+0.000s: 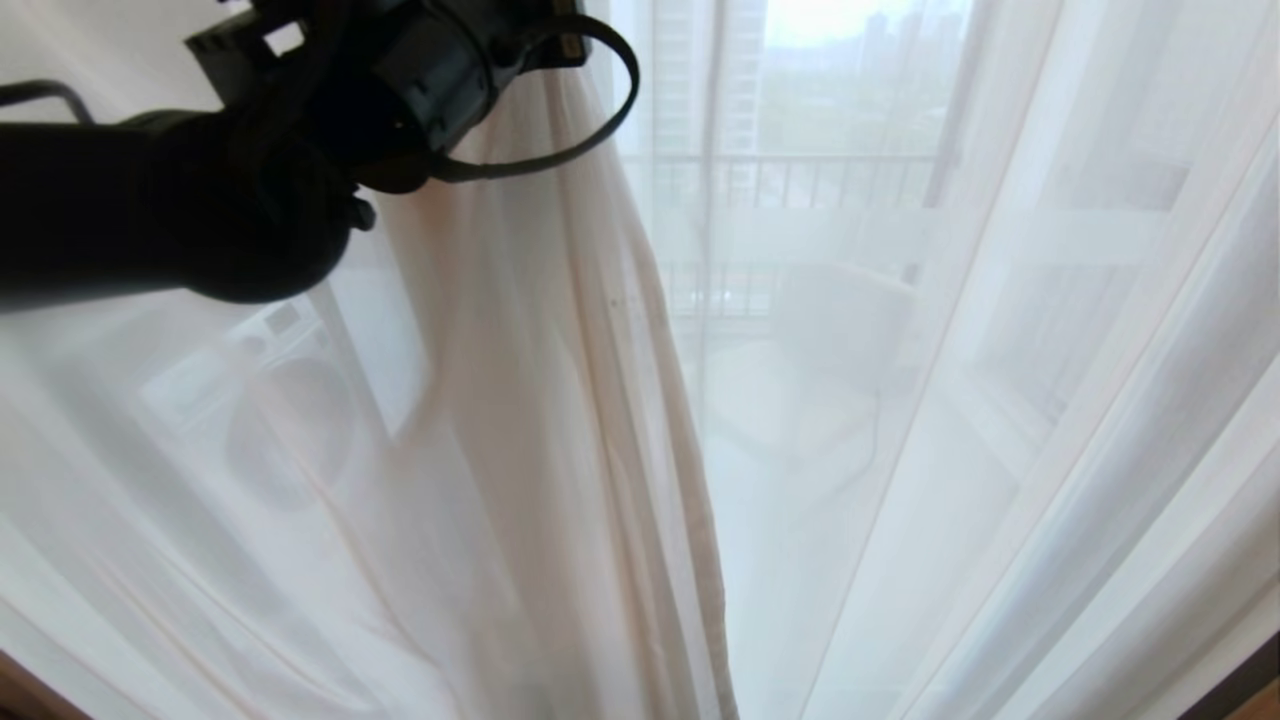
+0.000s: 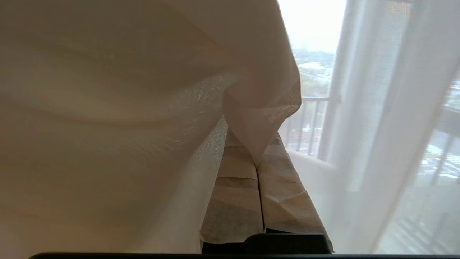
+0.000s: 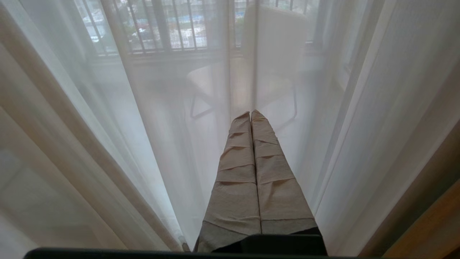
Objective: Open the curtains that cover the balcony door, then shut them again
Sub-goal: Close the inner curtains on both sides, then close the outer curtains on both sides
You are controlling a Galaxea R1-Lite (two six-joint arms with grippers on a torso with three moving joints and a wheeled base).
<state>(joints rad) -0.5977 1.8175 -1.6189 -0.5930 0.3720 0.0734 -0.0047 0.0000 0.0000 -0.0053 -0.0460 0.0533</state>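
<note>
Sheer white curtains fill the head view: a left panel (image 1: 520,420) and a right panel (image 1: 1060,400), hanging in long folds. My left arm (image 1: 200,200) reaches across the upper left, and the left panel's edge bunches up at its wrist. In the left wrist view the left gripper (image 2: 256,158) is shut, with a fold of the sheer curtain (image 2: 251,108) pinched between its tape-wrapped fingers (image 2: 237,194). The right gripper (image 3: 251,115) is shut on nothing and points at the sheer curtain (image 3: 161,126) lower down. The balcony door is veiled by the sheer but I can make it out.
Through the sheer I see a balcony railing (image 1: 790,180), a white chair (image 1: 840,330) and a washing machine shape (image 1: 270,400) at the left. Wooden floor (image 1: 20,690) shows in the bottom corners. A darker brown strip (image 3: 424,187) runs beside the floor.
</note>
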